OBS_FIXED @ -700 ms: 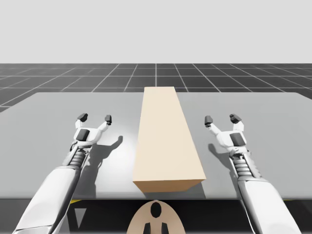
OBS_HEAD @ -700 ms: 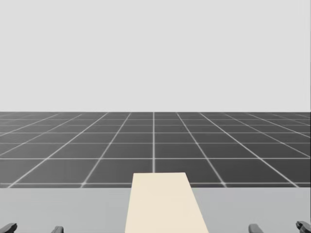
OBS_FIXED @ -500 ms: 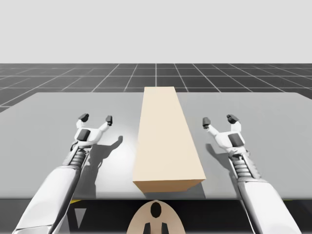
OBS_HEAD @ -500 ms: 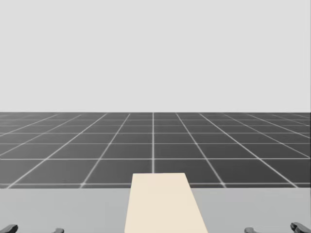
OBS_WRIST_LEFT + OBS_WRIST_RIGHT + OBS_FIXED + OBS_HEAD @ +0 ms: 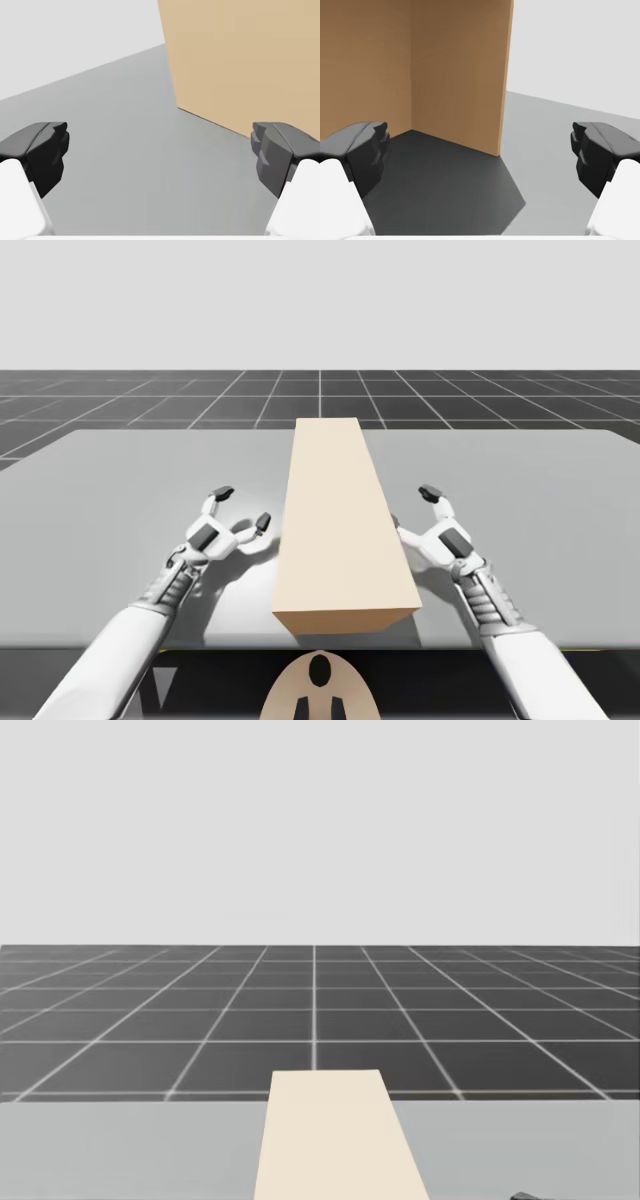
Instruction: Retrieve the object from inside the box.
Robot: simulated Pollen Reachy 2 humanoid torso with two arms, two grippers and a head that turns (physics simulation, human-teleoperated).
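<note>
A long tan box (image 5: 340, 530) lies lengthwise in the middle of the grey table (image 5: 120, 480), its top face closed, so nothing inside it shows. My left gripper (image 5: 242, 507) is open just off the box's left side, fingers angled toward it. Open as well, my right gripper (image 5: 412, 507) sits close against the right side. In the left wrist view the box wall (image 5: 240, 60) rises ahead of the open left gripper (image 5: 160, 155), toward one finger. The right wrist view has a box corner (image 5: 455, 75) ahead of the open right gripper (image 5: 480, 155). The box top (image 5: 335, 1140) reaches into the head view.
Bare grey tabletop (image 5: 540, 480) spreads on both sides of the box. Past the table's far edge lies a dark gridded floor (image 5: 320, 1020). A shadow (image 5: 445, 195) covers the table beside the box in the right wrist view.
Both arms have swung inward and drawn back, bringing each open gripper from the open tabletop to the box's sides. My head has turned slightly downward.
</note>
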